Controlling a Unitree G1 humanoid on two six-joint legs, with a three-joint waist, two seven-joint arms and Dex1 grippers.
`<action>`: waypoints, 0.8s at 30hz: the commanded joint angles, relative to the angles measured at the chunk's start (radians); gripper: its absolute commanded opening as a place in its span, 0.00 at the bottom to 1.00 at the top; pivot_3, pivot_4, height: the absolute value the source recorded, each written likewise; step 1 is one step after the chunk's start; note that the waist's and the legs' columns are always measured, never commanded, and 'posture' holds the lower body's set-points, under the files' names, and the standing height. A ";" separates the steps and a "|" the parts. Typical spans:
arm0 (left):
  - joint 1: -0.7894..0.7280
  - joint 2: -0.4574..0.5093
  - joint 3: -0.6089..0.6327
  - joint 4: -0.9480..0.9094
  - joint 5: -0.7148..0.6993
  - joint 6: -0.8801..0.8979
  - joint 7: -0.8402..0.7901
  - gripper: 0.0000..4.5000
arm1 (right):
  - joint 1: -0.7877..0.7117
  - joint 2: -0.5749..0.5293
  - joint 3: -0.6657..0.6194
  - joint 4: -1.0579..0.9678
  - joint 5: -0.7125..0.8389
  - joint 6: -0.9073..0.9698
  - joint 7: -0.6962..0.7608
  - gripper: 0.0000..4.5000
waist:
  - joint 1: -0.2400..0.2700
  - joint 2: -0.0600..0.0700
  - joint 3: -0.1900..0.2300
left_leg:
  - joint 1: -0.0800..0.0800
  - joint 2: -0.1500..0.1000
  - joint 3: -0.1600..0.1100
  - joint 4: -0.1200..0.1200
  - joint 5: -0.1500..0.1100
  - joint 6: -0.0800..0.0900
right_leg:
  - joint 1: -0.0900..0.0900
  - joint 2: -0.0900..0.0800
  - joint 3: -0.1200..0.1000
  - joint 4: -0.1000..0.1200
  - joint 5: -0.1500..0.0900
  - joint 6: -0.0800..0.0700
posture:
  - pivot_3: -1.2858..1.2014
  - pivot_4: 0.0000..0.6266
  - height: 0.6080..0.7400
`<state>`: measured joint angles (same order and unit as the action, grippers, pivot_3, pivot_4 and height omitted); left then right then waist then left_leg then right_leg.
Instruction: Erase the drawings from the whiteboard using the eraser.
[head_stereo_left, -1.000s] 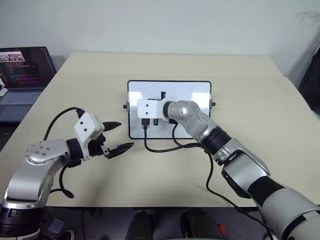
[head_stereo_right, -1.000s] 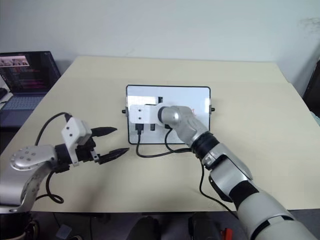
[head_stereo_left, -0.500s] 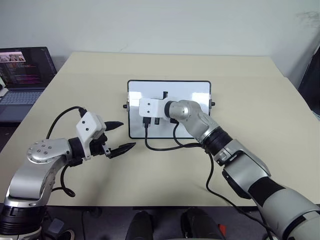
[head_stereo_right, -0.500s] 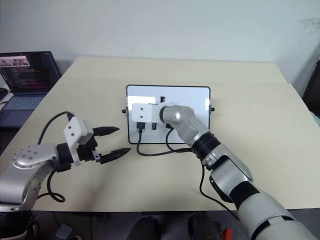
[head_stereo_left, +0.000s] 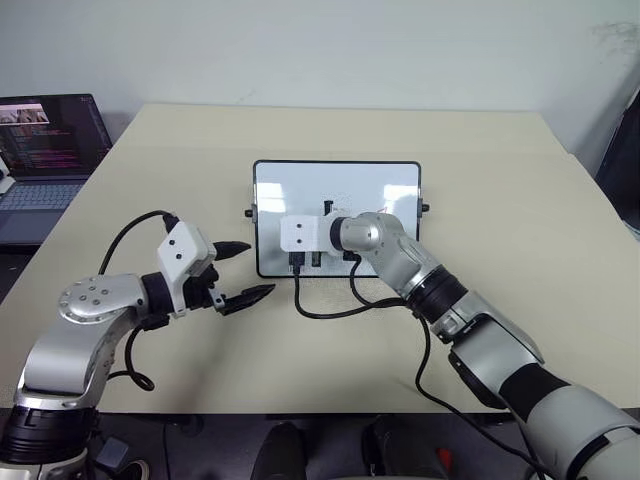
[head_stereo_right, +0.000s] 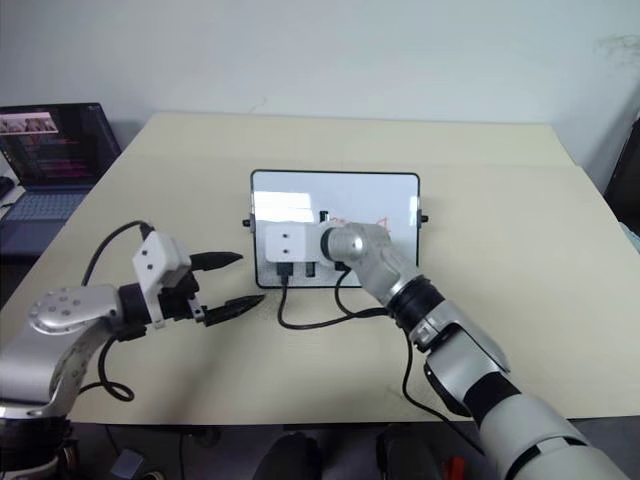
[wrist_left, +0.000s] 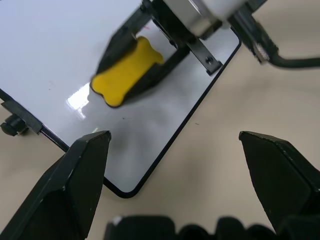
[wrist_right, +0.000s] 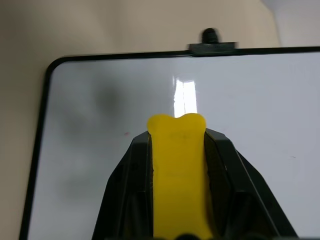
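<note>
the eraser (wrist_right: 177, 175) is pinched between the two black fingers of your right hand (wrist_left: 131, 74), held over the whiteboard (head_stereo_left: 370, 185), close to its surface near the left short side; whether it actually touches the board, the frames don't settle.

what changed: a second ago the right hand sat further up over the middle of the whiteboard and covered most of its centre. now it has drawn back toward the near edge, and the white housing lies over the lower half. that retreat has uncovered faint red drawings (head_stereo_right: 358, 223) on the right part of the board, by the look of it a triangle shape and a squiggle beside it.

the patch around the eraser in the right wrist view reads white, with only a tiny red fleck or two. so the left part looks done, while the right part still carries marks. my judgement: the task is partway, and your next stroke needs to go sideways toward those marks, not back over the cleaned area.

your left hand (head_stereo_left: 243, 272) hangs spread and holding nothing over the tabletop (head_stereo_left: 520, 210), just off the board's near left corner, in the same spot as before. a laptop (head_stereo_left: 45, 150) sits open well off to the left, uninvolved.
</note>
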<state>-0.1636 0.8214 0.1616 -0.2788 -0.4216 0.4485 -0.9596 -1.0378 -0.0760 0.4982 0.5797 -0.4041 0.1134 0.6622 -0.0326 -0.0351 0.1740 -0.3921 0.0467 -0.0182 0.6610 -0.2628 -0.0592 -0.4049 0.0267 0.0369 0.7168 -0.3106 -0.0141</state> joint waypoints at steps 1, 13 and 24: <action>-0.022 0.000 0.006 -0.008 -0.006 -0.027 -0.006 1.00 | 0.066 0.003 -0.105 -0.191 0.123 0.111 0.058 0.23 | 0.001 0.000 0.000 | -0.001 0.000 0.000 0.000 0.000 0.000 | 0.000 0.000 0.000 -0.001 0.000 0.000 | 0.52 0.24 1.00; -0.071 -0.036 -0.022 0.016 -0.009 -0.044 -0.007 1.00 | 0.498 -0.185 -0.254 -1.005 0.357 0.654 0.115 0.23 | 0.003 0.001 0.001 | -0.008 0.000 -0.002 -0.001 -0.003 -0.001 | -0.003 -0.001 -0.002 -0.007 -0.002 0.002 | 0.52 0.24 1.00; -0.181 -0.073 -0.081 0.123 0.020 -0.094 -0.020 1.00 | 0.642 -0.225 -0.236 -1.100 0.369 0.666 -0.022 0.23 | -0.010 0.001 0.002 | -0.006 0.000 -0.001 0.000 -0.002 -0.001 | -0.003 0.005 0.001 -0.005 -0.003 0.004 | 0.52 0.24 1.00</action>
<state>-0.3266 0.7488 0.0730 -0.1522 -0.4072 0.3788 -0.9785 -0.3741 -0.3174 0.2663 -0.4785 -0.0503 0.8104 0.6675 -0.0426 -0.0340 0.1759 -0.3980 0.0466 -0.0191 0.6605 -0.2652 -0.0606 -0.4079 0.0318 0.0378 0.7121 -0.3133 -0.0104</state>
